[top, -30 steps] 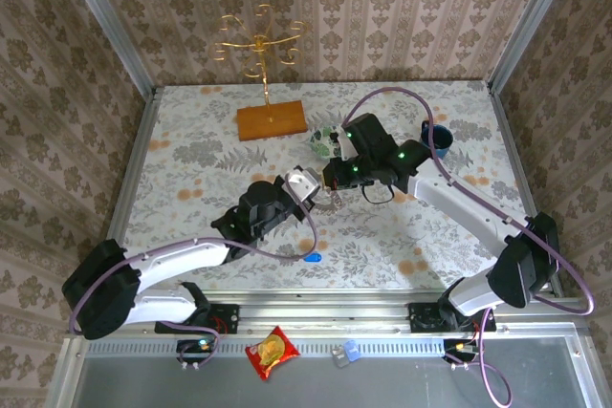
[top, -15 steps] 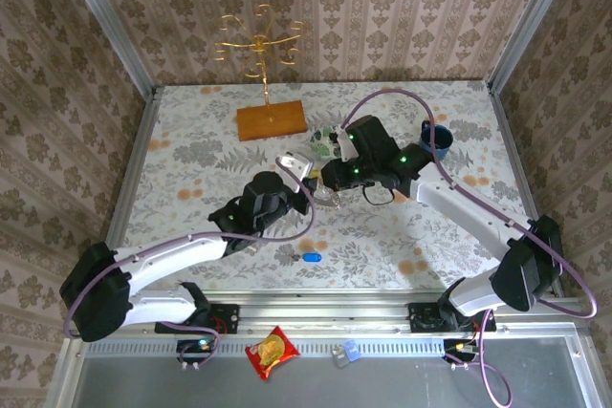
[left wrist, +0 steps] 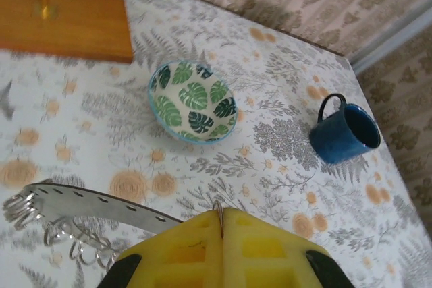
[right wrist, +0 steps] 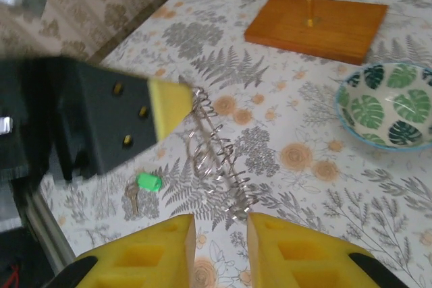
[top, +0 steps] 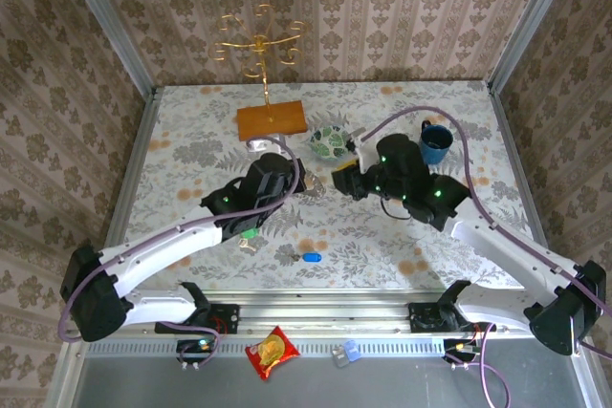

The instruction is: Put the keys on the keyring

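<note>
A red foil snack packet [top: 273, 352] lies on the metal ledge in front of the table's near edge, its print too small to read. On the floral table [top: 191, 155], a small metal key with a blue plastic head [top: 311, 257] lies near the middle of the near edge, where it was a second ago. A small metal key with a green plastic head [right wrist: 147, 183] lies to its left, no longer covered by the left arm. Mid-table, the left gripper [left wrist: 221, 215] is clenched on the keyring [left wrist: 101, 205], a flat grey metal band with wire loops, apart from both keys. The right gripper [right wrist: 219, 222], raised a little since then, has its fingers parted at the end of the loops. Beyond stand a green-and-white leaf-patterned bowl [left wrist: 192, 102], a blue mug [left wrist: 344, 133] toward the right edge, and a wooden base [left wrist: 64, 25] near the far edge.
</note>
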